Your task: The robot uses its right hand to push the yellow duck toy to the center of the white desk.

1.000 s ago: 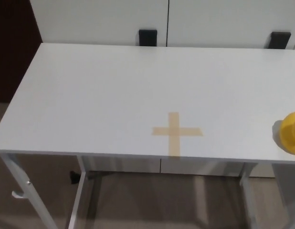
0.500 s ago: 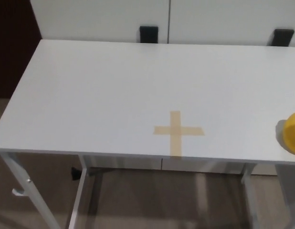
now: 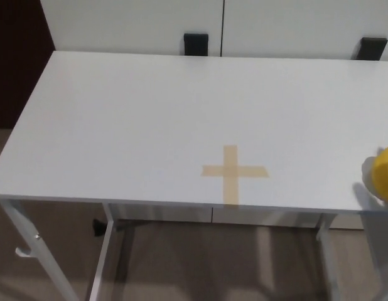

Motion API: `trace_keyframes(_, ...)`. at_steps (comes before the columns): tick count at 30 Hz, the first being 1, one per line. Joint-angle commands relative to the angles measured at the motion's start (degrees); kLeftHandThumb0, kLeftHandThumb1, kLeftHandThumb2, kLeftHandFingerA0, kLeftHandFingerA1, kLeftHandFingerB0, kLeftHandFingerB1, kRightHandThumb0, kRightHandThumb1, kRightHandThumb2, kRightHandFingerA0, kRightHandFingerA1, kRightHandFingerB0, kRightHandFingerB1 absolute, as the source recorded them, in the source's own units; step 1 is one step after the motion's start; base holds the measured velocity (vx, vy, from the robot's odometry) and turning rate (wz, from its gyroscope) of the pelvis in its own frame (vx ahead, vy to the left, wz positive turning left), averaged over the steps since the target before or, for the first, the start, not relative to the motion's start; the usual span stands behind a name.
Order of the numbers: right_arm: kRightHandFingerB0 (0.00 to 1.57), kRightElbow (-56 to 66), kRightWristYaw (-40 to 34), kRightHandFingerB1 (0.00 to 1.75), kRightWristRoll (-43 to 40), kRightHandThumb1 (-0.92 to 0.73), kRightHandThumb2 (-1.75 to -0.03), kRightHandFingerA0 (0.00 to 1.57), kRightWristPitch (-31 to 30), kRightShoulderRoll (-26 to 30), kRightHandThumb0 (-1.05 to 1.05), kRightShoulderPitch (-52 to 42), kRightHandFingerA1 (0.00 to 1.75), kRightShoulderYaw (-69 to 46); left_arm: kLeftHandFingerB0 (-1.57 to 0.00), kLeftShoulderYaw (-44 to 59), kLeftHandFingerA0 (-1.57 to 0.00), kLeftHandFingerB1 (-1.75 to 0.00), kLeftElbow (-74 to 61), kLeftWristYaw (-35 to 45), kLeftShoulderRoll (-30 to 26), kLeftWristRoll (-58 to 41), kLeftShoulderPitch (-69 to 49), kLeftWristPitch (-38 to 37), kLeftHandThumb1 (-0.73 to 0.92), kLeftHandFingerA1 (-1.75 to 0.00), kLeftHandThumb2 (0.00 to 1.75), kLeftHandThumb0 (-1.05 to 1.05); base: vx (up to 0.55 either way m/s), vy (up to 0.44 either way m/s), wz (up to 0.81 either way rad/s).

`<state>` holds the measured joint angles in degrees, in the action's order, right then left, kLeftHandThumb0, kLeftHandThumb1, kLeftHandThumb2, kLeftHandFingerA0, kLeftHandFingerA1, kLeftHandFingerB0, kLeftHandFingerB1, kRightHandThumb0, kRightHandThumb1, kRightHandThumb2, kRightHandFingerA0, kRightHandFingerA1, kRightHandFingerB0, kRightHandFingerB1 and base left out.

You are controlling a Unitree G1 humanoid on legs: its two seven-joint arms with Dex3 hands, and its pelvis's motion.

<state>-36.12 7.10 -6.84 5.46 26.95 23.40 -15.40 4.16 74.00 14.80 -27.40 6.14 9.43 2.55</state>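
Items before you, head view.

1. White desk (image 3: 131, 119): a plain rectangular top filling most of your view, its long near edge running across the lower part of the picture. White metal legs (image 3: 105, 257) and a crossbar show beneath it, over a beige floor (image 3: 213, 263).

2. Yellow duck toy (image 3: 385, 174): you will find it at the far right of the desk, close to the near edge and cut off by the picture's right border, so only a rounded yellow part shows. It sits on the desk top, with a faint grey shadow lying just to its left and below it. Its facing cannot be told from what shows.

3. Tan tape cross (image 3: 233, 172): two flat strips stuck to the desk top, right of the middle and near the front edge. The duck toy lies well apart from it, to its right.

4. Two black brackets (image 3: 196, 44) (image 3: 372, 47): at the desk's far edge, against white panels (image 3: 131, 25) behind it.

5. Robot hands: neither the left nor the right hand appears in your view, so their opening and any hold on a thing cannot be told.
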Motion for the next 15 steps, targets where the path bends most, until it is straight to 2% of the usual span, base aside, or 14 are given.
trace_keyframes(1,0.08,-1.95,-1.34,0.24,1.81,-0.81,-1.18,0.07,-0.65,-2.94,-0.88,0.75,0.23,2.25,-0.72,0.13,-0.62,-0.76,-0.23,0.42,-0.6,-0.31,-0.12,0.75,0.56,-0.94,0.75,-0.35,0.0,0.0,0.0)
trace_keyframes(2,0.08,-2.11,-1.36,0.24,1.89,-0.81,-1.18,0.07,-0.64,-3.11,-0.88,0.67,0.23,2.44,-0.72,0.09,-0.62,-0.76,-0.18,0.34,-0.53,-0.26,-0.17,0.61,0.56,-0.94,0.75,-0.35,0.0,0.0,0.0)
trace_keyframes(3,0.07,-3.43,-2.25,0.25,3.43,-0.92,-0.75,0.04,-0.06,-3.97,-0.82,0.81,0.27,3.94,-0.71,-0.16,-0.62,-0.77,-0.14,0.33,-0.43,0.0,-0.28,0.14,0.57,-0.95,0.78,-0.35,0.0,0.0,0.0)
trace_keyframes(4,0.07,-3.82,-2.53,0.25,3.86,-0.92,-0.75,0.04,0.14,-4.17,-0.82,0.89,0.27,4.34,-0.71,-0.23,-0.62,-0.77,-0.15,0.35,-0.42,0.06,-0.29,0.05,0.57,-0.95,0.78,-0.35,0.0,0.0,0.0)
trace_keyframes(5,0.12,-4.65,-3.26,0.28,4.91,-0.81,-1.18,0.0,0.6,-4.7,-0.84,1.01,0.28,5.4,-0.69,-0.35,-0.6,-0.75,-0.06,0.39,-0.32,0.15,-0.32,-0.07,0.59,-0.91,0.76,-0.33,0.0,0.0,0.0)
trace_keyframes(6,0.12,-4.89,-3.46,0.28,5.14,-0.81,-1.18,0.0,0.74,-4.82,-0.84,1.05,0.28,5.69,-0.69,-0.39,-0.6,-0.75,-0.04,0.4,-0.3,0.16,-0.32,-0.09,0.59,-0.91,0.76,-0.33,0.0,0.0,0.0)
trace_keyframes(7,0.07,-5.31,-3.83,0.26,5.32,-0.92,-0.76,0.04,0.65,-5.18,-0.79,1.23,0.3,5.98,-0.71,-0.53,-0.62,-0.76,-0.01,0.47,-0.23,0.21,-0.26,-0.06,0.59,-0.95,0.78,-0.34,0.0,0.0,0.0)
trace_keyframes(10,0.07,-6.41,-3.96,0.27,4.77,-0.92,-0.77,0.04,0.99,-6.51,-0.79,1.57,0.33,6.2,-0.71,-0.86,-0.61,-0.75,-0.12,0.35,-0.19,0.36,-0.11,0.26,0.58,-0.93,0.79,-0.33,0.0,0.0,0.0)
trace_keyframes(11,0.12,-6.76,-4.03,0.28,4.63,-0.81,-1.18,0.0,1.06,-7.22,-0.83,1.69,0.31,6.35,-0.72,-0.95,-0.59,-0.74,-0.33,0.52,-0.28,0.37,-0.05,0.39,0.57,-0.93,0.83,-0.31,0.0,0.0,0.0)
trace_keyframes(12,0.12,-7.0,-4.09,0.28,4.59,-0.81,-1.18,0.0,1.12,-7.68,-0.83,1.78,0.31,6.43,-0.72,-1.01,-0.59,-0.74,-0.47,0.65,-0.36,0.36,-0.02,0.47,0.57,-0.93,0.83,-0.31,0.0,0.0,0.0)
trace_keyframes(13,0.01,-7.42,-4.15,0.31,4.74,-0.76,-1.17,0.0,1.47,-8.17,-0.72,1.74,0.36,6.55,-0.72,-1.17,-0.59,-0.74,-0.54,0.75,-0.32,0.41,-0.03,0.4,0.58,-0.94,0.81,-0.31,0.0,0.0,0.0)
trace_keyframes(15,0.0,-7.64,-4.33,0.29,5.02,-0.76,-1.18,0.0,1.64,-8.76,-0.75,1.73,0.37,6.76,-0.71,-1.07,-0.62,-0.72,-0.34,0.53,-0.12,0.22,-0.03,0.44,0.58,-0.95,0.82,-0.29,0.0,0.0,0.0)
